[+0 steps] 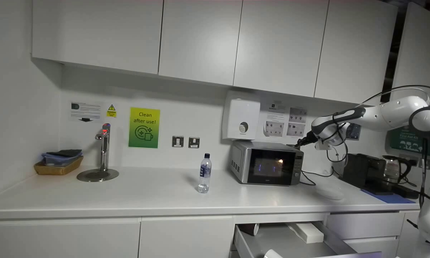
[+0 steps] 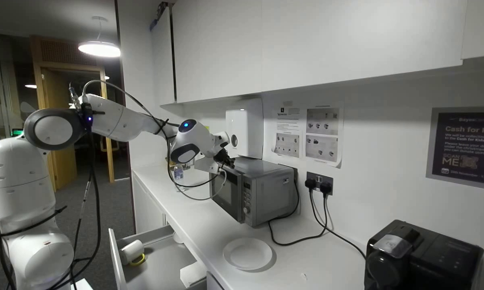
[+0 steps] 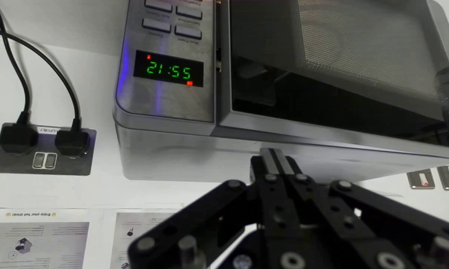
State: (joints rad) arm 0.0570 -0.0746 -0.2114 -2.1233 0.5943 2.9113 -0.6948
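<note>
"So, how does the gripper stand?"

"Closed: its fingers meet with nothing between them, tips at the top front edge of the microwave. Whether they touch metal, I can't tell."

"And the door?"

"Just below the fingertips, running sideways from the control panel. A gap shows between the two, so it looks a little ajar."

"How would it all handle?"

"I'd expect the body to be heavy and stiff, slick on top, perhaps skidding on the counter below the gripper if shoved hard. The door should be much lighter, swinging on a hinge at its end away from the panel. Its window looks smooth and is probably the fragile part, so a poor place to press."

"Where to take hold, then?"

"The door's free edge, along that gap near the fingertips. With the fingers together, they'd suit hooking or nudging there; pinching would need them parted."

"Anything else around?"

"A bottle stands past the microwave, well apart from the gripper; a plate lies lower, on the panel side."
</note>
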